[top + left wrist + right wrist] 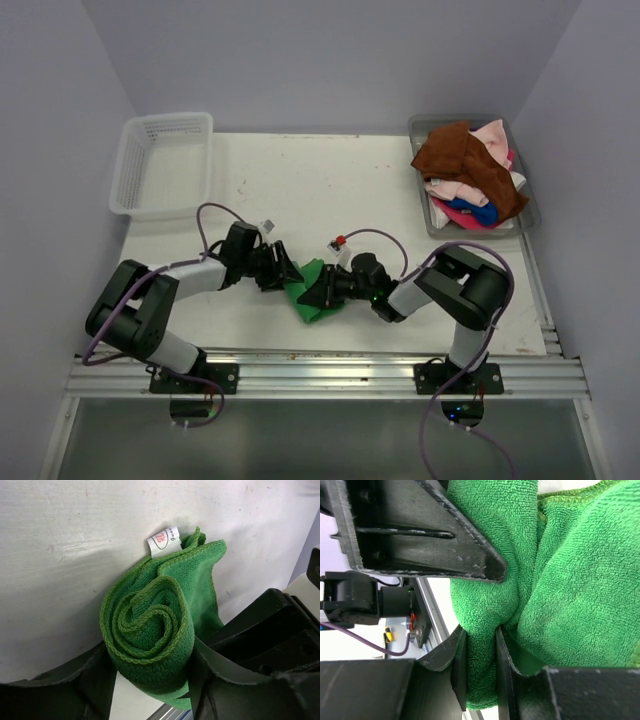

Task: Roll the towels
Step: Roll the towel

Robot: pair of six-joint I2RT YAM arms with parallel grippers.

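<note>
The left gripper (149,652) straddles the green towel (165,605), with both fingers (90,680) pressed against the roll's flanks. That looks like a grip rather than a gap. The spiral end faces this wrist, so the roll's long axis runs straight ahead of the jaws toward the right gripper (480,632). That gripper is pinched tight on a loose fold at the far side. Both arms are at the towel, and the left one has the roll itself.

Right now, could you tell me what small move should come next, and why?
Probably turn the towel on over its loose tagged corner. The left end effector has a finger against each side of the spiral end, the right end effector pinches a fold, and that corner lies unrolled on the table.
</note>
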